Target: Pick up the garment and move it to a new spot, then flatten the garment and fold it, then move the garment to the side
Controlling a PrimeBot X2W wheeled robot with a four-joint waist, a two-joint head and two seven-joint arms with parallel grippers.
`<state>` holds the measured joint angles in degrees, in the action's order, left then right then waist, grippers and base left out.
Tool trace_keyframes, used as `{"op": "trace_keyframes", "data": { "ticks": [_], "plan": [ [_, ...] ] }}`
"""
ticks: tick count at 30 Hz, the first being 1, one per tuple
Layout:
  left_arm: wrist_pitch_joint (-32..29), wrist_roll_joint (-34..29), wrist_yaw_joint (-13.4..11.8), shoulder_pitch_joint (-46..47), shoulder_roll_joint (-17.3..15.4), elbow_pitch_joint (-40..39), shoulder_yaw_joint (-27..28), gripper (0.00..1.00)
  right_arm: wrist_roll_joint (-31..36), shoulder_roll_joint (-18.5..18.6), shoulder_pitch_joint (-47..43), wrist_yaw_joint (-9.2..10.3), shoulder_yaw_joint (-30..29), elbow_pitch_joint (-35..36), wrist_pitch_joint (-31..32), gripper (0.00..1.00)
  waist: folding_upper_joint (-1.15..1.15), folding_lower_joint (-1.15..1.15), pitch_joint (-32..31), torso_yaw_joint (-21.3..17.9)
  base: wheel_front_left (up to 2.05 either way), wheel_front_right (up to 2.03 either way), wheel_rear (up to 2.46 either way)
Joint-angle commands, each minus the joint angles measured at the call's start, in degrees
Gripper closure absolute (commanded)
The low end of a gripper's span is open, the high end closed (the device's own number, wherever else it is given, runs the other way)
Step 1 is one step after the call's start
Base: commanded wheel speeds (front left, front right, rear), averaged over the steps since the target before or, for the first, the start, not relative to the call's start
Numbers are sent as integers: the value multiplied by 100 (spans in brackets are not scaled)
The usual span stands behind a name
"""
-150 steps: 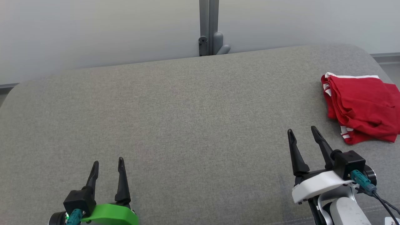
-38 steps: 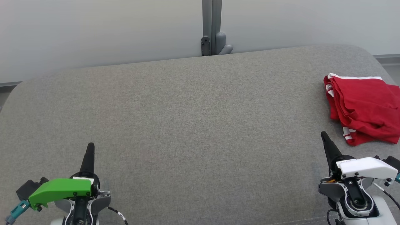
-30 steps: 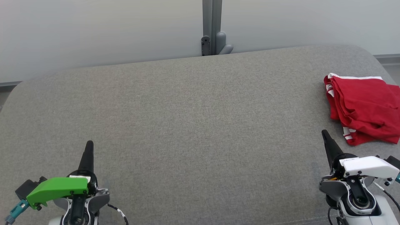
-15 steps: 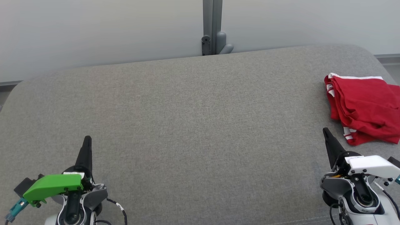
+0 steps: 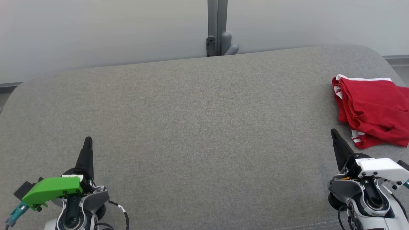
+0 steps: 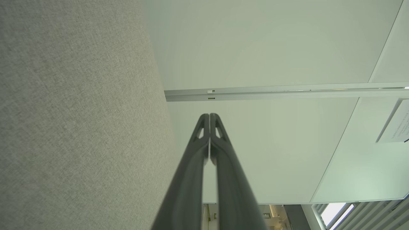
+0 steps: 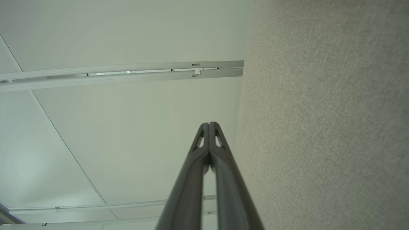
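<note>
Garment (image 5: 374,108) on grey cushion (image 5: 204,127) by wall (image 5: 96,32); left end effector (image 5: 88,140), right end effector (image 5: 333,131) closed.

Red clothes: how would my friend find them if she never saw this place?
Look at the big grey cushioned surface in front of the pale wall. Go to its right edge, just past the right tool: the garment lies there in a folded stack. Nothing else is bright red with white stripes.
</note>
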<state>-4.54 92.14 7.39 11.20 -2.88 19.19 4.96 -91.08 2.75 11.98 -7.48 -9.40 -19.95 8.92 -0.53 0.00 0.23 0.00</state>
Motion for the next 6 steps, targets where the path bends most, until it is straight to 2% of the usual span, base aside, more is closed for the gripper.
{"op": "trace_keyframes", "data": {
  "ticks": [1,6],
  "plan": [
    [-12,6,31,70,2,10,14,100,-17,25,38,-2,-11,-6,13,100,53,0,0,0,0,0,0],
    [-12,5,31,70,2,10,14,100,-16,25,38,-2,-11,-6,13,100,53,0,0,0,0,0,0]
  ]
}}
